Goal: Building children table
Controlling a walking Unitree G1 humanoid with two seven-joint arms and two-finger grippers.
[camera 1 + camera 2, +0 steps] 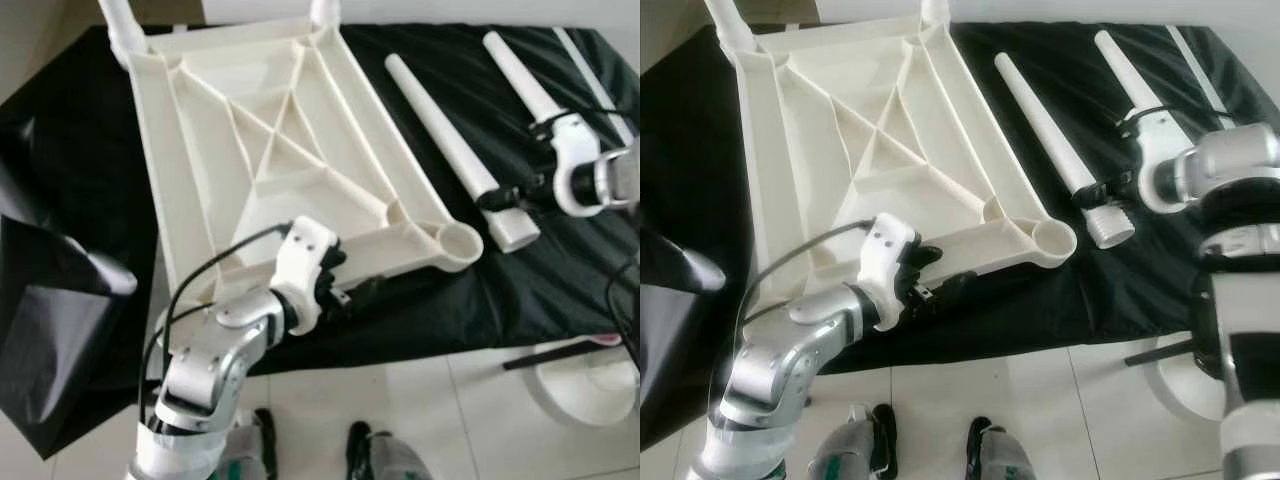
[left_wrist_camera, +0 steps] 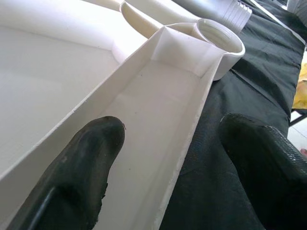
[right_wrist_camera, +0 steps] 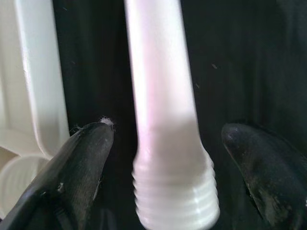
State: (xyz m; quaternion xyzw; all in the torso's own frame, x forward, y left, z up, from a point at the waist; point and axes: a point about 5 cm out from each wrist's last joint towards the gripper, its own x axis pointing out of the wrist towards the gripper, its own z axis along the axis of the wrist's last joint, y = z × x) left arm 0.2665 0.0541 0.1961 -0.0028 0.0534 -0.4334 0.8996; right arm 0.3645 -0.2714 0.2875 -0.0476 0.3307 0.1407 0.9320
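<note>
Right hand poised over a loose leg, left hand straddling the tabletop's rim.

The right hand [image 3: 158, 158], fingers apart, brackets the threaded end of a white leg [image 1: 450, 140] on the black-draped table [image 1: 560, 270]; a second leg [image 1: 520, 75] lies at two o'clock. The left hand [image 2: 168, 163], fingers apart, straddles the upturned tabletop [image 1: 270, 150] rim. At three o'clock sits the empty corner socket [image 1: 460, 242]. The legs look light, stiff, slick; grip above the threads.

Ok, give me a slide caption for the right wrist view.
Open right end effector straddling the threaded end of a white table leg lying on black cloth, beside the upturned tabletop.
</note>
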